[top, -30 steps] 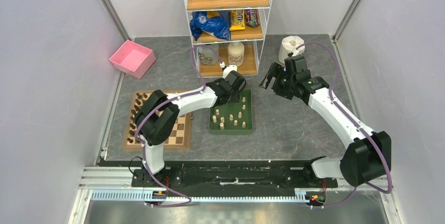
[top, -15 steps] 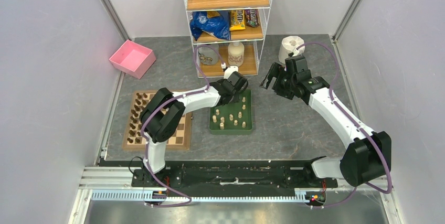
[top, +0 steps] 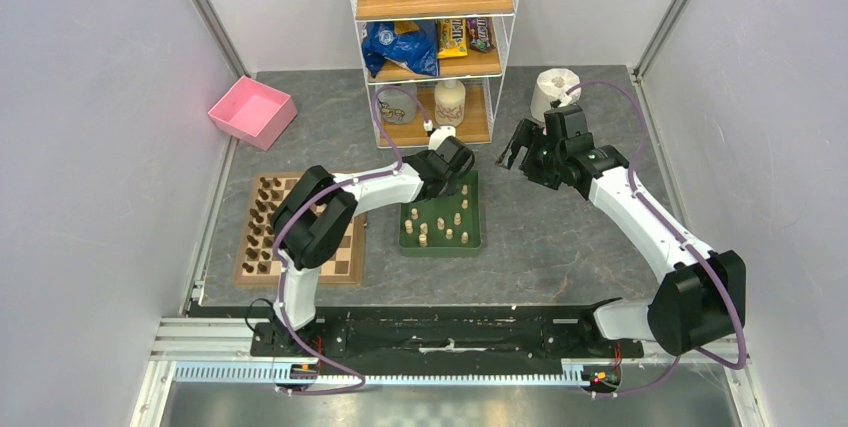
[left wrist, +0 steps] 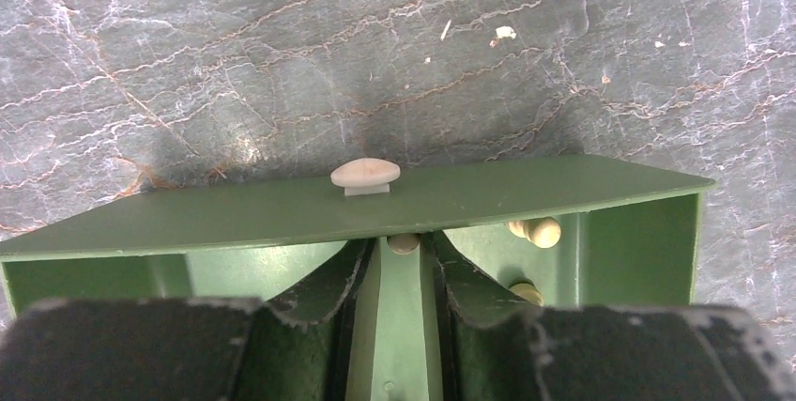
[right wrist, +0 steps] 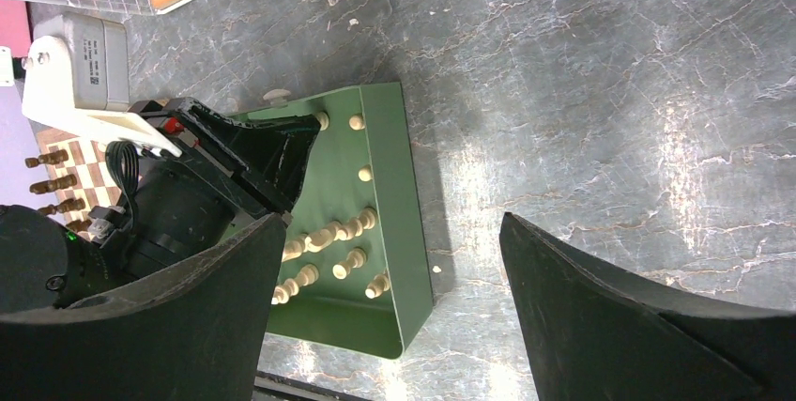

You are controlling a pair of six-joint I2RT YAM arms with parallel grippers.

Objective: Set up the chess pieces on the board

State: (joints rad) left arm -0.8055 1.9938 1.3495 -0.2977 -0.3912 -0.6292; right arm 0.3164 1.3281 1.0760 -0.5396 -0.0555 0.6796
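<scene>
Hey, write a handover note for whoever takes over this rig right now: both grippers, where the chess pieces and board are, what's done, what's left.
Left gripper: low in the green tray by the middle of its far wall, jaws narrow on either side of a cream piece; grip not certain.
Right gripper: open, holding nothing, above the table right of the tray.
Done: dark pieces stand along the board's left side.
Left: the other cream pieces in the tray go onto the board.

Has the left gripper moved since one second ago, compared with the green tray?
Yes. The left gripper shifted slightly to the right and down into the green tray.
</scene>
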